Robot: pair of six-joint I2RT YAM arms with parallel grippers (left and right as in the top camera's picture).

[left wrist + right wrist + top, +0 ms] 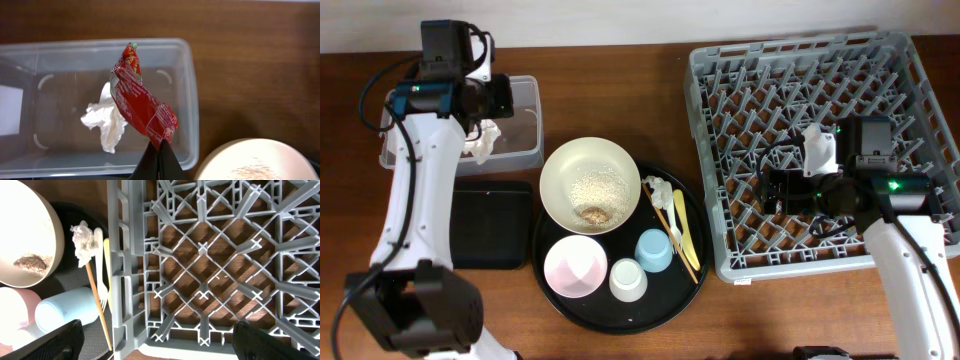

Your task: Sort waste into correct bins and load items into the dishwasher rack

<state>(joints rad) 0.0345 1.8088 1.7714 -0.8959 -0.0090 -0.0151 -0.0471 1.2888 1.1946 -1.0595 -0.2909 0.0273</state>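
The red-and-silver wrapper [141,100] is pinched by its lower end in the left jaws, which are pressed together on it. It is held up over the clear tub [193,90]. The tub is seen at 10 o'clock on the table [620,70]. One crumpled white tissue [106,122] is lying inside the tub, under the wrapper. The flat black tray [490,225] is placed just beside the tub, at its 6 o'clock.

The right jaws are spread wide apart. They are hung over the grey rack [770,80], near its 9 o'clock edge. The rack is set at 3 o'clock on the table, and brown wood is seen through its grid.

The round black tray [670,295] is found at 6 o'clock on the table, between the flat black tray and the rack. The cream bowl [565,165] is set at 11 o'clock on it. White rice [592,188] and a small brown lump [592,213] are seen inside the bowl. The pink cup [575,267] is placed at 8 o'clock on the round tray and the white cup [628,280] at 6 o'clock. The light-blue cup [653,250] is placed near the middle, touching the white cup. A second tissue piece [657,185] is lying at 1 o'clock. The yellow utensil [687,238], the pale utensil [100,280] and a thin wooden chopstick [102,322] are laid close together at 3 o'clock, near the rack's wall.
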